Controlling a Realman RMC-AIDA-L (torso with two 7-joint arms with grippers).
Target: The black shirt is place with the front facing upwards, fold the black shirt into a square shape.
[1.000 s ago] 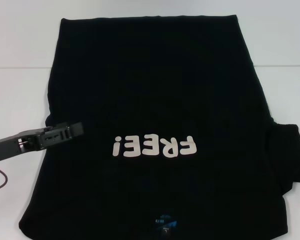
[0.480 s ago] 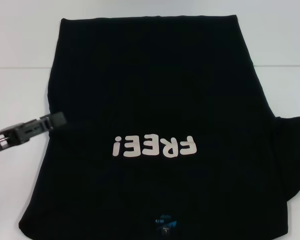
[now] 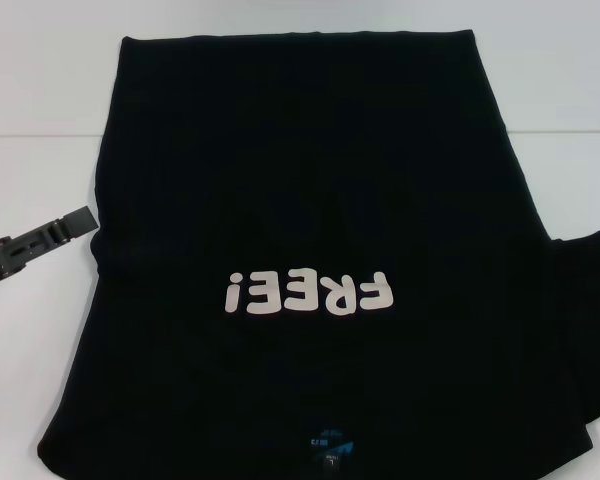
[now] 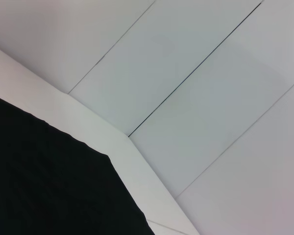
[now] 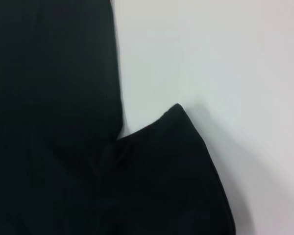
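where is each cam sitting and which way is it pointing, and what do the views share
Head view: from the robot's head, forward and down at the black shirt on the white table; the left gripper shows at the shirt's left edge.
Left wrist view: along the table past a shirt corner toward pale wall panels; no fingers show.
Right wrist view: down onto the shirt's sleeve; no fingers show.
All share shirt and table.

A plain white, smooth flat counter [image 3: 40, 90] fills the scene. Past its edge (left wrist view) lies a pale grey panelled surface [image 4: 210, 98] crossed by thin dark seams.
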